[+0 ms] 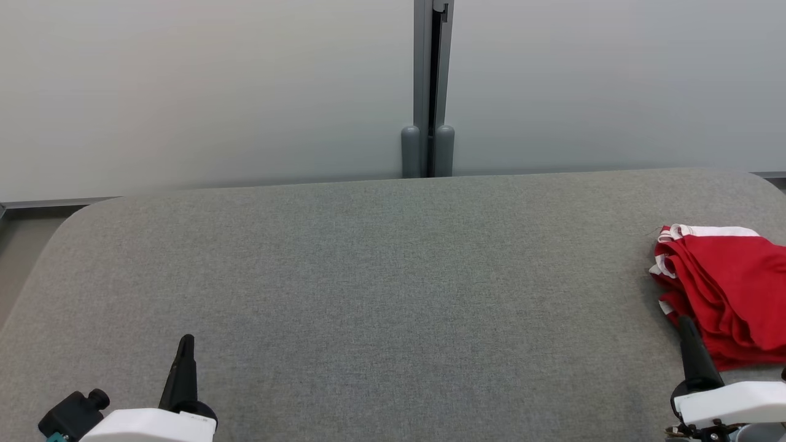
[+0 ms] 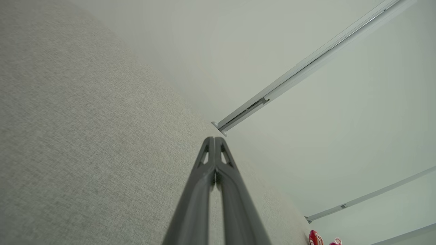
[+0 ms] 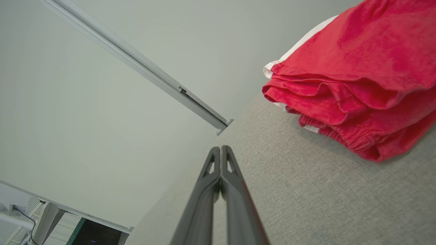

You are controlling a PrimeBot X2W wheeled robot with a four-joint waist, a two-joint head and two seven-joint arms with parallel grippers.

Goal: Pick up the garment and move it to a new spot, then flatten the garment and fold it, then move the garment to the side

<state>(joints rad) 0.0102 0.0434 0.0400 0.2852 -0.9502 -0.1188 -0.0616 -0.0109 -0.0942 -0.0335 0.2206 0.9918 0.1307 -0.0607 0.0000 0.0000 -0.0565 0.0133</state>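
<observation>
Left fingers (image 2: pixel 199 194), right fingers (image 3: pixel 204 200) together; grey surface (image 1: pixel 368 276), wall (image 1: pixel 184 92).

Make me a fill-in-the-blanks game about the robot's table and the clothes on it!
1. The garment is mostly ____ with white edging.
2. It lies on the grey table on the robot's ____ side.
3. The left gripper and the right gripper both have their fingers ____, holding nothing.
4. The gripper closest to the garment is the ____ one.

Missing words: red; right; shut; right.
</observation>
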